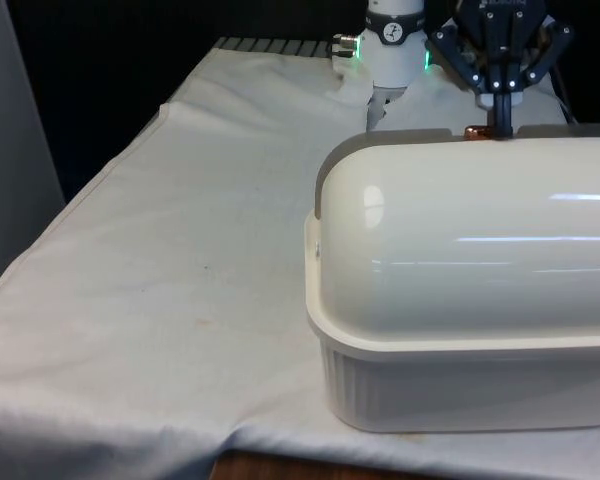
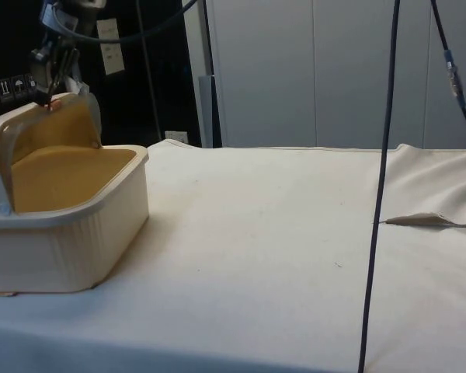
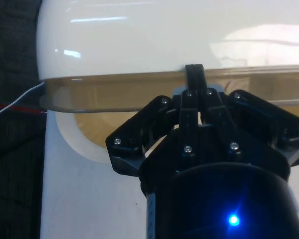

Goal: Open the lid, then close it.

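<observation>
Bread box (image 1: 460, 390) stands at the near end of the table (image 1: 160, 300), on the front view's right, its back to that camera. Lid (image 1: 470, 240), a cream roll-top dome, is raised: the side view shows the box mouth open, tan interior exposed, lid edge lifted well clear of the front wall. Gripper (image 2: 53, 99) sits at the lid's free edge, high above the box opening; in the wrist view the fingers (image 3: 195, 79) are pinched together on that edge, at what looks like a small copper-coloured handle (image 1: 475, 130). Judgement: the opening step is at or close to its end, lid near the top of its travel; closing is not yet done. The next move likely calls for keeping the pinch and drawing the edge forward and down along the lid's curved path until it meets the front wall. A straight pull risks slipping off the thin edge or dragging the light box across the cloth.
</observation>
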